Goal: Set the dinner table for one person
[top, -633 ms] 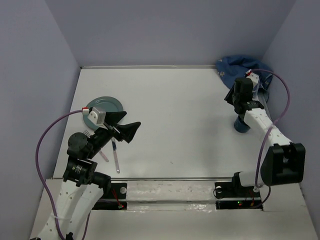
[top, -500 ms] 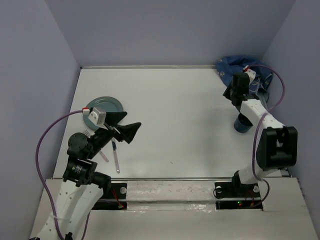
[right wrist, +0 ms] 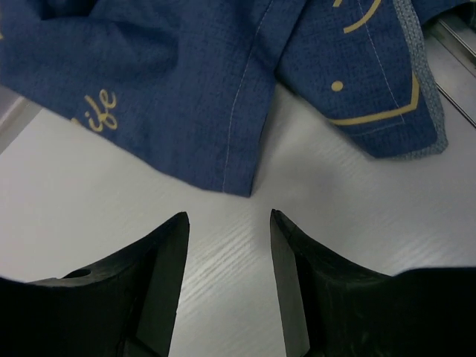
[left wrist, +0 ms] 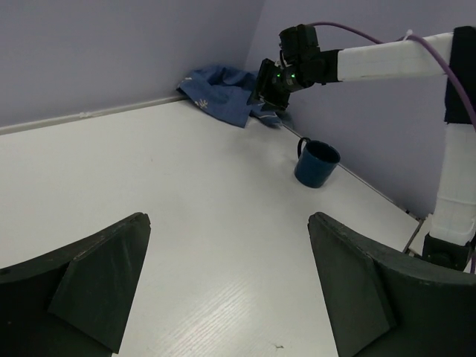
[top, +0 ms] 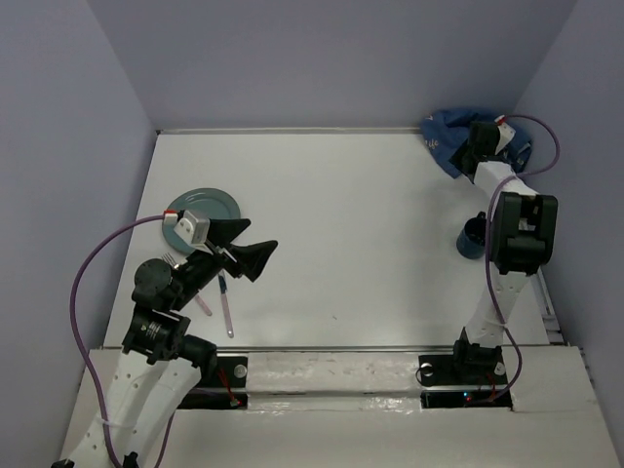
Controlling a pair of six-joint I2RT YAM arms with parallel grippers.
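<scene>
The white dinner table (top: 351, 224) fills the top view. A teal plate (top: 203, 208) lies at its left side. A fork (top: 174, 259) and one more utensil (top: 226, 304) lie in front of the plate, partly under my left arm. A dark blue mug (top: 472, 237) stands upright at the right; it also shows in the left wrist view (left wrist: 316, 163). My left gripper (top: 244, 246) is open and empty, above the table beside the plate. My right gripper (right wrist: 227, 219) is open and empty, low over the table just short of the blue cloth's (right wrist: 186, 82) corner.
The crumpled blue cloth (top: 447, 132) lies in the far right corner against the walls. Purple walls close in the table on three sides. My right arm (left wrist: 387, 59) stretches out over the mug's side of the table.
My right arm has swung from above the mug to the far right corner, its gripper now at the blue cloth. The mug stands uncovered. My left arm has not moved.
</scene>
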